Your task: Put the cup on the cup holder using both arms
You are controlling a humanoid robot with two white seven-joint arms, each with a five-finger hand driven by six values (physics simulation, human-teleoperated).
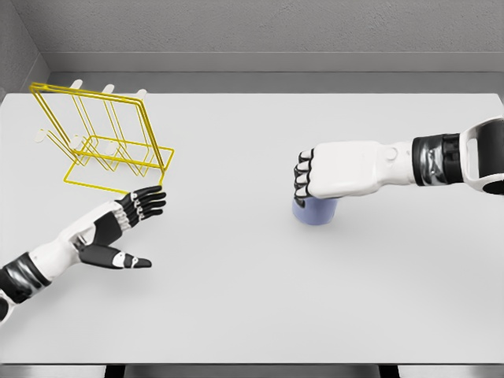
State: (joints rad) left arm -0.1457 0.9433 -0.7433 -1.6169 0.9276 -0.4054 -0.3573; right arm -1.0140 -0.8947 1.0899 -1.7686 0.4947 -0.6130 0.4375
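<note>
White table (252, 299): one cup (316, 211), one yellow rack (102, 142), two hands.

White table (252, 299): cup (316, 211), yellow rack (102, 142)

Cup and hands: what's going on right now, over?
Right hand curled over the blue cup. Left hand open, holding nothing, beside the yellow cup holder. Nothing between cup and holder.

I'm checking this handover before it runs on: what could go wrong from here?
The right robot hand covers the blue cup from above, so its hold may be loose and the cup could slip. The yellow cup holder stands far across the table. The open left robot hand lies close beside it and could bump it.
</note>
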